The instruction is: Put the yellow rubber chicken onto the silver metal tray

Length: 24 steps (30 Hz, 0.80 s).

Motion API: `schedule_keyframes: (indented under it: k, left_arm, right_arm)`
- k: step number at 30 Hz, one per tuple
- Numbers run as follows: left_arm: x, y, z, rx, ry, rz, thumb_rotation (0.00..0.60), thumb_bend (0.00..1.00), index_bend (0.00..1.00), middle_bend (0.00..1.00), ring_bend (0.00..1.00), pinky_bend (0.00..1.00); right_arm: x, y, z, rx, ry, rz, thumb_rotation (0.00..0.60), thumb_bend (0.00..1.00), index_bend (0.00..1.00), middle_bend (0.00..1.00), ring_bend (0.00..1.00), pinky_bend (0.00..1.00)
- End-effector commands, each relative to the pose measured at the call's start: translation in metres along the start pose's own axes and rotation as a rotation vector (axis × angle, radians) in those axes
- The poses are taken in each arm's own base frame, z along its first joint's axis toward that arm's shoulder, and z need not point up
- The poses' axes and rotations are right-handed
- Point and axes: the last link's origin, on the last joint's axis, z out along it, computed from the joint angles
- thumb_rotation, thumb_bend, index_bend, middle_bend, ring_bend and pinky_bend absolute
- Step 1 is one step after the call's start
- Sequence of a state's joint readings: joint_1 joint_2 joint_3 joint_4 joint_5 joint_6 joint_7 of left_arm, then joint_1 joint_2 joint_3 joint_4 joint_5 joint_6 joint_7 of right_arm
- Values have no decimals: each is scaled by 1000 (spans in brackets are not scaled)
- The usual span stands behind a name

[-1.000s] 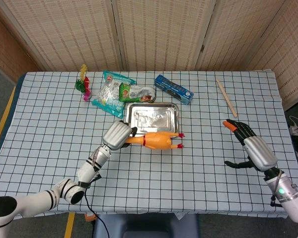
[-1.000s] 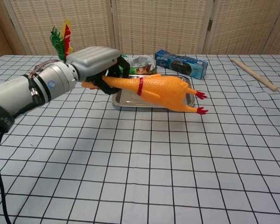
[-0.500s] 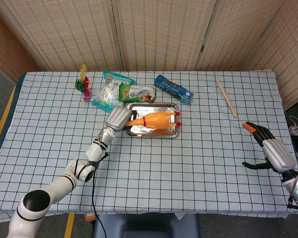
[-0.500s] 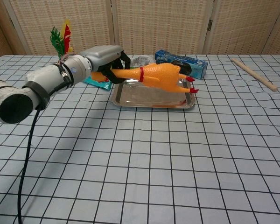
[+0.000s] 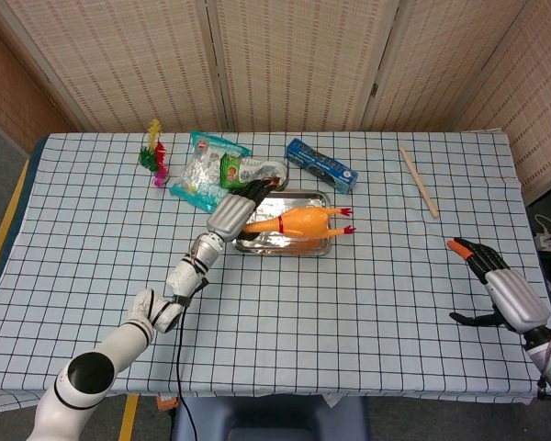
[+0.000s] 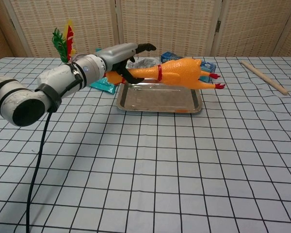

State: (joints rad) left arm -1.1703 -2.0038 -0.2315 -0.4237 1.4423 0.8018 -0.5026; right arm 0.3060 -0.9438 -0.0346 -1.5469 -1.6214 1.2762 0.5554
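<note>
The yellow rubber chicken (image 5: pixel 301 220) (image 6: pixel 178 72) hangs level in the air over the silver metal tray (image 5: pixel 303 198) (image 6: pixel 155 98), its red feet pointing right past the tray's right rim. My left hand (image 5: pixel 233 213) (image 6: pixel 117 54) grips the chicken by its neck at the tray's left end, with one dark finger stretched out above the neck. The tray holds nothing else in the chest view. My right hand (image 5: pixel 501 290) hovers far off at the table's near right, fingers apart and holding nothing. It shows only in the head view.
A blue box (image 5: pixel 321 165) (image 6: pixel 209 65) lies just behind the tray. Snack bags (image 5: pixel 208 169) lie at the tray's back left, a feather toy (image 5: pixel 153 152) (image 6: pixel 63 41) further left. A wooden stick (image 5: pixel 419 181) (image 6: pixel 264 76) lies at the back right.
My left hand has carried the chicken from the tray's front edge to above it, further right. My right hand has drawn back toward the near right corner.
</note>
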Motion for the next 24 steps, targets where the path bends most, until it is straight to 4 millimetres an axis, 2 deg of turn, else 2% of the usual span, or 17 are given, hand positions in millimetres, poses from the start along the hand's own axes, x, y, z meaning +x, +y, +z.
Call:
schedule_keyframes:
  k: [1,6,15,24]
  left_arm:
    - [1,6,1,-28,-22,19,600,394,0,0,0,167]
    - [-2,9,9,-9,-87,71,600,394,0,0,0,156]
    - [-4,4,25,85,-267,22,600,368,0,0,0,83]
    - [4,20,36,148,-446,-60,600,354,0,0,0,9]
  right_arm:
    - [-1,-3,-4,12,3,2,600,79,0,0,0,0]
    - [-1,-6,-12,25,14,2,600,78,0,0,0,0]
    - [4,5,-15,2,42,12,600,79,0,0,0,0]
    - [6,12,-15,10,60,41,600,79,0,0,0,0]
